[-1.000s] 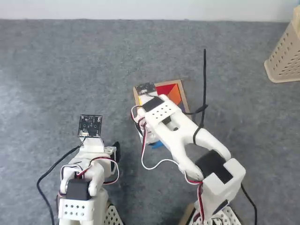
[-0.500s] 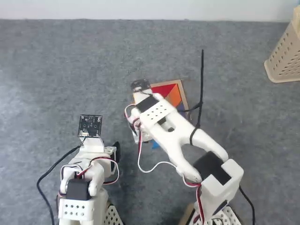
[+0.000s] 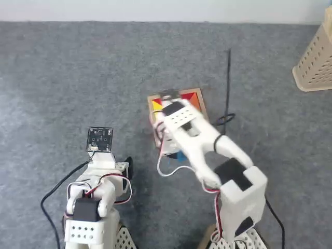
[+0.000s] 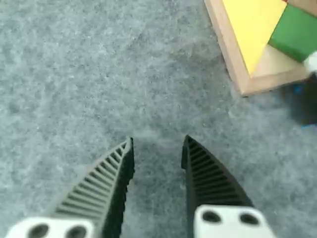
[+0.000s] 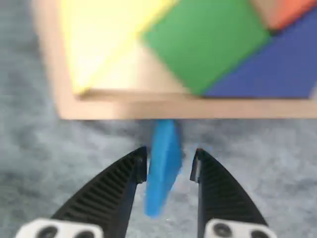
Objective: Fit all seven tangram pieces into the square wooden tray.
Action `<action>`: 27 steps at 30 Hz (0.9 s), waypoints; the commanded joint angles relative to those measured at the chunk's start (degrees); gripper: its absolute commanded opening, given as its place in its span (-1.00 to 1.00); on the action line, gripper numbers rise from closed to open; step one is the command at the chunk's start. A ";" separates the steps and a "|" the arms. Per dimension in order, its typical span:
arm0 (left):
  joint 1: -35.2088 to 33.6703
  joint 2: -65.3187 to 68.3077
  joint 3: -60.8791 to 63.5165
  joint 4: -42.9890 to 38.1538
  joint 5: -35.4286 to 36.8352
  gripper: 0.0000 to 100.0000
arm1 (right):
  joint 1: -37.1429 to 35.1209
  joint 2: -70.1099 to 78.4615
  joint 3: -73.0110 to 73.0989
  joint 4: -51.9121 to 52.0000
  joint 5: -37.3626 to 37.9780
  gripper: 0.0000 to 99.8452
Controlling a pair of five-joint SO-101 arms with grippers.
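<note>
Fingers (image 4: pixel 114 173) of left gripper (image 4: pixel 156 144): parted, nothing between, over grey carpet (image 4: pixel 74 59), lower left of the high view; apparently parked clear of the work. Right gripper (image 5: pixel 168 154), centre: closed on light-blue piece (image 5: pixel 162 163), stood on edge just outside wooden tray (image 5: pixel 148 110) rim, likely bound for bare gap (image 5: pixel 131 74) between yellow piece (image 5: pixel 104 34) and green piece (image 5: pixel 208 39).

Nothing readable is showing: no text, label, brand, number or sign is standing legibly on the square wooden tray (image 3: pixel 203 102) or anywhere around it.
</note>
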 commanded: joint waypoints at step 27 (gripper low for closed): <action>-0.18 -1.14 -0.13 -0.35 0.35 -0.70 | 7.60 -21.67 7.74 -3.12 15.30 -0.95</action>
